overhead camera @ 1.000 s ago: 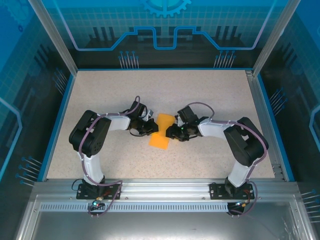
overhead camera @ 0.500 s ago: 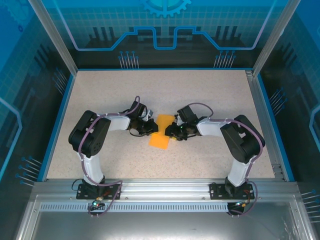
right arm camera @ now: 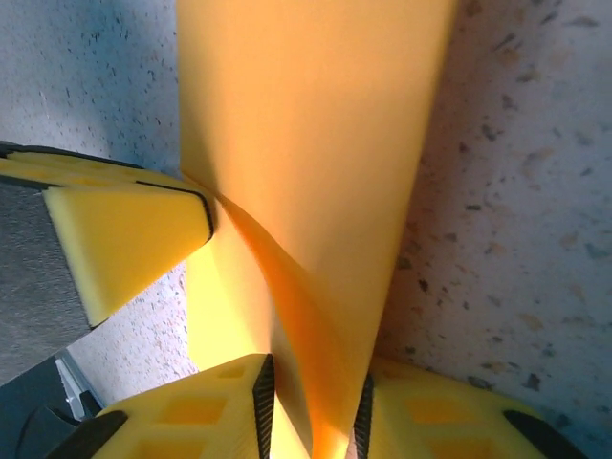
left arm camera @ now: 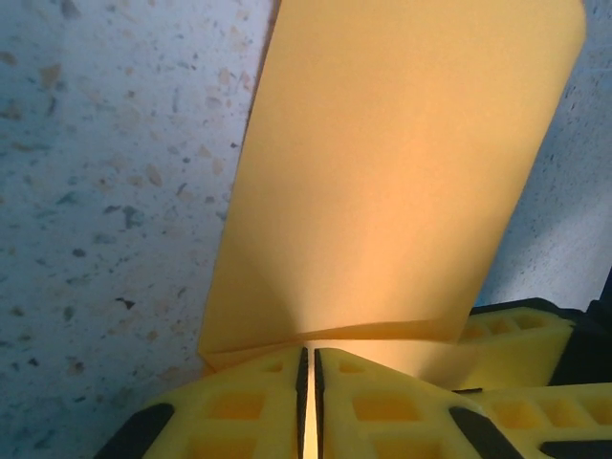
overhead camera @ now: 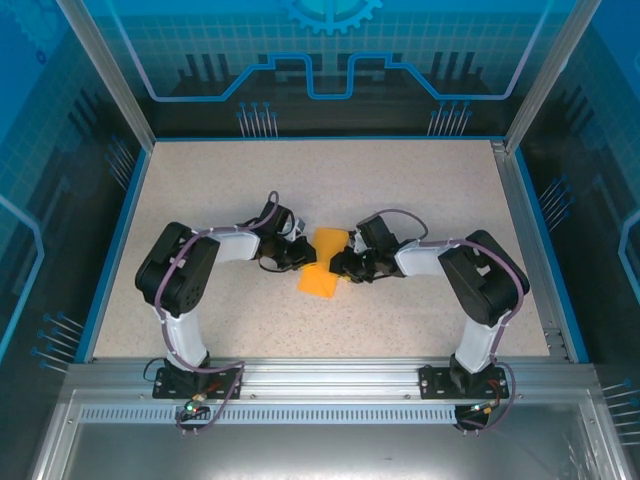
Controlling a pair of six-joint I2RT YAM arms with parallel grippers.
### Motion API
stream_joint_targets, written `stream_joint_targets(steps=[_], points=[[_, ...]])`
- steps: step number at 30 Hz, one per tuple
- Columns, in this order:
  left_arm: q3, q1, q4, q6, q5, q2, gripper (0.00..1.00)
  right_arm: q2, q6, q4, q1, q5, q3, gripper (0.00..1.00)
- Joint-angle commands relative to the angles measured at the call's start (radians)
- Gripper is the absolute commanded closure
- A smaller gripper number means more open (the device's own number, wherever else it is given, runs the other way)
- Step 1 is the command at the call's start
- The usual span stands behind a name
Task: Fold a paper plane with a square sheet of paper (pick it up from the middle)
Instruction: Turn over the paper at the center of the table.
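Blue printed panels (overhead camera: 330, 60) on an aluminium frame wall in a speckled beige counter (overhead camera: 200, 200) with a blue rim. From above, the left arm (overhead camera: 180, 275) and the right arm (overhead camera: 485, 285) rise from their bases at the near rail, bend at the elbow and reach inward, their wrists facing each other at mid-counter. Between them lies the sheet of paper (overhead camera: 320, 280), orange-yellow and pinched in at its middle, with both ends wide. One end of it reaches just beyond both tools and the other runs well past them, toward the bases. The left tool (overhead camera: 297, 255) meets the paper's left edge and the right tool (overhead camera: 342, 266) meets its right edge directly across, so the two tools are near each other with the paper between.

From the left wrist, the left tool (left arm camera: 307, 356) has its yellow fingers drawn almost together, only a hair-thin slit between them, gripping the paper's near edge. From there the paper (left arm camera: 382, 172) stretches away ahead of the fingertips as a smooth folded panel.

From the right wrist, the right tool (right arm camera: 311, 373) stands with its jaws narrowly apart. A bowed fold of the paper (right arm camera: 306, 143) fills the gap and lies between both black pads (right arm camera: 263, 392), and this tool is still closing on the sheet. The paper widens away ahead of it. To this tool's left, a yellow finger (right arm camera: 124, 229) of the left tool touches the paper's edge.
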Motion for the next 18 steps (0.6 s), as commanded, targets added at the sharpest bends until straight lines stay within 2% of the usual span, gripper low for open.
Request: stream_joint_targets(steps=[1,6,9,14,18], points=[[0.007,-0.003,0.027,-0.050,0.012,-0.059,0.85,0.014,-0.037,0.051,-0.010,-0.040,-0.024,0.75],[-0.013,0.004,0.009,-0.066,-0.030,-0.147,0.78,0.007,-0.049,0.104,-0.012,-0.066,-0.024,0.86],[-0.047,0.016,-0.018,-0.063,-0.082,-0.231,0.77,-0.016,-0.076,0.079,-0.013,-0.074,-0.003,0.91],[-0.100,0.035,-0.085,-0.044,-0.194,-0.377,0.73,-0.101,-0.190,-0.149,-0.016,-0.031,0.086,0.95],[-0.137,0.043,-0.138,-0.029,-0.290,-0.494,0.71,-0.204,-0.330,-0.464,-0.015,0.119,0.188,0.96]])
